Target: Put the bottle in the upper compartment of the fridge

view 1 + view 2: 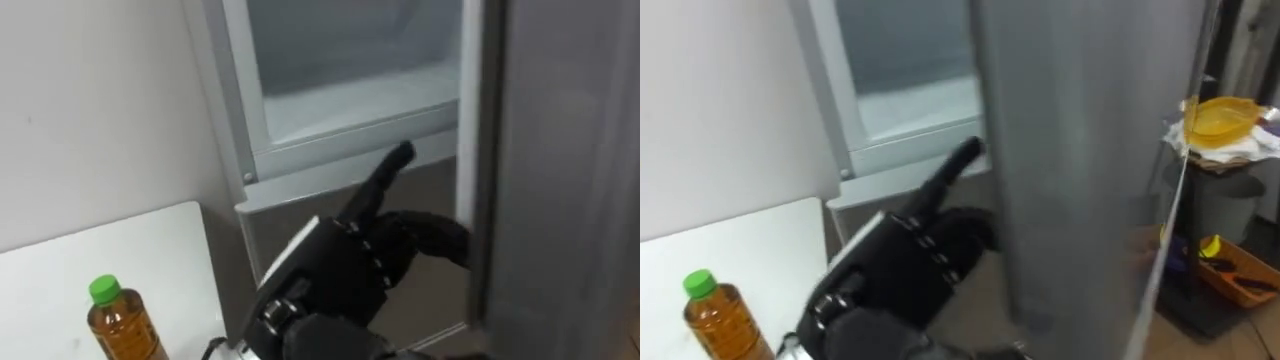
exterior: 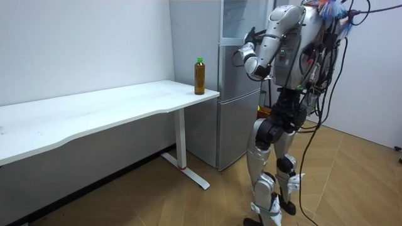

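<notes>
overall: bright, even indoor light all around the fridge (image 2: 237, 94), dim under the table and in the gap beside the fridge
source: from above the fridge, since shade falls downward
fridge inside: open upper compartment pale and bright, lighter than the grey door next to it
shadows: soft shade under the table (image 2: 94, 113) beside the fridge, darkest in the gap between table and fridge
glare: dull sheen on the fridge's lower front, nothing washed out
bottle (image 2: 200, 76): on the table end nearest the fridge, amber liquid glows, green cap bright
left hand (image 1: 330, 275): dark mass against the fridge front, little detail inside it
</notes>
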Controlling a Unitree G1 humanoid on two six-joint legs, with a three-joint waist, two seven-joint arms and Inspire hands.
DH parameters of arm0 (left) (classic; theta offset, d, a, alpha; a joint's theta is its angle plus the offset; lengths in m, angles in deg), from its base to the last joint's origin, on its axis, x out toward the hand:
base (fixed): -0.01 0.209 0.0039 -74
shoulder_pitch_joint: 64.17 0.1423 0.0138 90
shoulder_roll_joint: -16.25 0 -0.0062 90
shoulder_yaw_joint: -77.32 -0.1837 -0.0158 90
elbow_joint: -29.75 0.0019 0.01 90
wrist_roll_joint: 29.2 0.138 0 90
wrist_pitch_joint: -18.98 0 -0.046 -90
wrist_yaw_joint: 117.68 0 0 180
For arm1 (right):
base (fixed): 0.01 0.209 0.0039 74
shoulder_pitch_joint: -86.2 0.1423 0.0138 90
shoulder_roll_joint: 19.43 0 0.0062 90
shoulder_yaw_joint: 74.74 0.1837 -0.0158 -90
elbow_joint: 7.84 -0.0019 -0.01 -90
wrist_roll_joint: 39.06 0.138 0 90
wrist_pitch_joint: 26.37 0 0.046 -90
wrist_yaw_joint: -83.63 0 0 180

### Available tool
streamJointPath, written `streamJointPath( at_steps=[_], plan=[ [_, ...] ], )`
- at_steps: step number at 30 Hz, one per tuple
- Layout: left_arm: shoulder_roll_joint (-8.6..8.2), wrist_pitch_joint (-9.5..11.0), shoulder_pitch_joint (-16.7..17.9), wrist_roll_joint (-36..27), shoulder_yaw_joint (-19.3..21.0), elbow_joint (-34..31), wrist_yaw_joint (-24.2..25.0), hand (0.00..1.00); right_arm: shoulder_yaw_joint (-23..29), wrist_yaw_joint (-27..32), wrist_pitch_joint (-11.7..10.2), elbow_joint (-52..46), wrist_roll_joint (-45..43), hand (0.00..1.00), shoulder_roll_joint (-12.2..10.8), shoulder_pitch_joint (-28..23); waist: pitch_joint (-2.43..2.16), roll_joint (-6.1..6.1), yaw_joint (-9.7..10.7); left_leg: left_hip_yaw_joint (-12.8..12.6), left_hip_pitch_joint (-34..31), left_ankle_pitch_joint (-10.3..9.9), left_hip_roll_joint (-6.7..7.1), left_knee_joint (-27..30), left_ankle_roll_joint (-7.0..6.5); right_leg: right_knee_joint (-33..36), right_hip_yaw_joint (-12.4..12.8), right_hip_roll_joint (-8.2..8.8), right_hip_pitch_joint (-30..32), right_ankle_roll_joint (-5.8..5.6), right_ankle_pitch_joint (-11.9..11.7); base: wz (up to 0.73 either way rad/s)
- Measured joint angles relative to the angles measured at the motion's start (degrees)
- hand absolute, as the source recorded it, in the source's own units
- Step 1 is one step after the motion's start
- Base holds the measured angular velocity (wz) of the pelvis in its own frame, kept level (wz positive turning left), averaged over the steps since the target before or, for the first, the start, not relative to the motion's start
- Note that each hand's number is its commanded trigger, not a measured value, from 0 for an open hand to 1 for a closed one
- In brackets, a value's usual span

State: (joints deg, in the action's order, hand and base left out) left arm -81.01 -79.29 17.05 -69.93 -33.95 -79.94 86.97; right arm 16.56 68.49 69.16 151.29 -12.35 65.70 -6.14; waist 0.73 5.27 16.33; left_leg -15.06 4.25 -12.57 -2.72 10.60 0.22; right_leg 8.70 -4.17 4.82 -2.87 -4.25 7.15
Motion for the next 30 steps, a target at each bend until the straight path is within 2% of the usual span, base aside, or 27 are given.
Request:
streamJointPath(
  at_steps=[2, 4, 12, 21, 30],
  plan=[
    [0.97, -2.3, -0.3, 0.4, -2.1, 0.4, 0.9, 0.00, 0.0, 0.0, 0.0, -0.3, 0.0, 0.00, 0.0, 0.4, 0.15, 0.26, 1.2, -0.6, 0.3, 0.0, -0.10, -0.3, 0.05, 0.0, 0.4, -0.14, 0.1, 0.01, 0.0, -0.17],
    [1.27, -3.5, -0.4, 0.5, -2.2, 0.7, 1.1, 0.00, 0.0, 0.0, -0.1, -0.3, 0.2, 0.00, -0.1, 0.4, 0.17, 0.32, 1.9, -0.8, 0.4, 0.0, -0.13, -0.4, 0.09, -0.1, 0.6, -0.20, 0.1, 0.01, 0.0, -0.07],
    [1.62, -4.8, -0.9, 0.4, -2.2, 0.7, 2.0, 0.00, 0.0, -0.1, -0.5, 0.2, 1.0, 0.00, -0.1, 0.6, 0.16, 0.10, 2.2, -2.0, 0.5, 0.0, -0.02, -0.8, 0.08, -0.3, 1.8, -0.21, 0.9, -0.09, 0.1, -0.08],
    [1.53, -5.2, -1.1, 0.5, -2.2, 0.7, 2.0, 0.00, 0.0, 0.1, -0.5, 0.4, 1.1, 0.00, -0.5, 0.7, 0.57, -0.71, 2.1, -2.1, 0.8, 0.0, 0.07, -0.9, 0.09, -0.9, 2.2, -0.21, 0.8, -0.16, 0.2, 0.00],
    [1.57, -5.2, -1.1, 0.5, -2.2, 0.7, 2.0, 0.00, 0.0, 1.3, -0.5, 2.4, 1.1, 0.00, -1.3, 1.7, 0.33, -1.48, 2.1, -2.1, 0.8, 0.0, 0.08, -0.9, 0.09, -1.0, 2.2, -0.22, 0.9, -0.15, 0.2, 0.00]
  ],
)
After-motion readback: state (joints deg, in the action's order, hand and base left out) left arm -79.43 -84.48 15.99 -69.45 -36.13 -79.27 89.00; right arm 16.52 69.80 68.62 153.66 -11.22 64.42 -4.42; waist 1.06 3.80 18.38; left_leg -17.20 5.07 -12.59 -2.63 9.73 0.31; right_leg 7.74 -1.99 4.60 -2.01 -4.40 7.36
